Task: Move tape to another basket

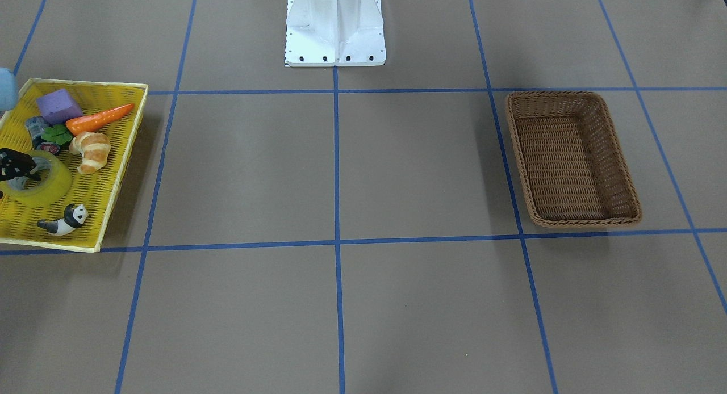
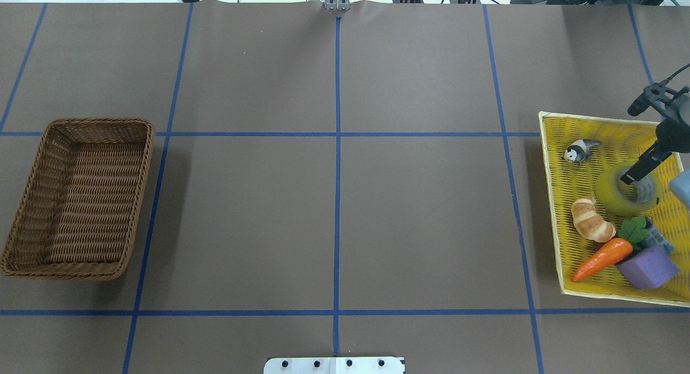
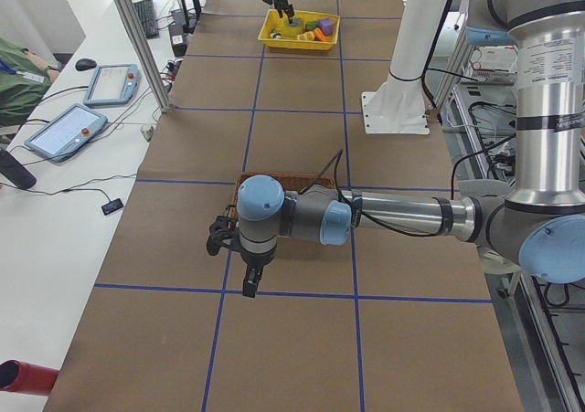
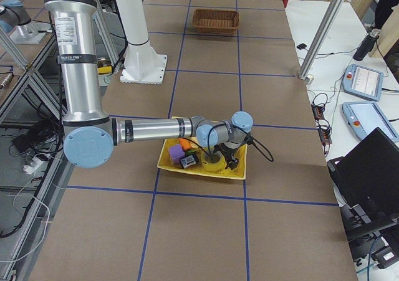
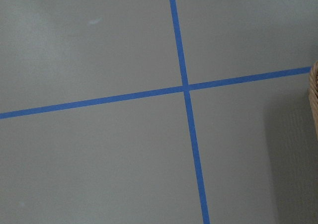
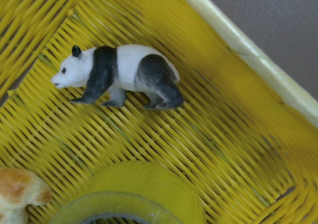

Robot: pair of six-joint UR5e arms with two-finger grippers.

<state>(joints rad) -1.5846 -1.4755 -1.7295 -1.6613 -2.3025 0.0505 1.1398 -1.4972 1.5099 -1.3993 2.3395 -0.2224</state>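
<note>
The yellow tape roll (image 2: 612,193) lies flat in the yellow tray; it also shows in the front view (image 1: 50,188) and at the bottom of the right wrist view (image 6: 144,189). My right gripper (image 2: 633,174) hangs over the roll with one dark finger (image 2: 640,165) in its core. The gripper is open and not gripping. The brown wicker basket (image 2: 97,122) stands empty at the table's other end. My left gripper (image 3: 247,279) hovers above the table beside the basket, seen only from the side, so I cannot tell its state.
The yellow tray (image 2: 550,201) also holds a panda figure (image 2: 579,150), a croissant (image 2: 592,227), a carrot (image 2: 601,258), a purple block (image 2: 647,267) and a small dark can (image 1: 46,146). A white post stands at the middle of the table's edge. The basket's rim (image 5: 314,90) edges the left wrist view.
</note>
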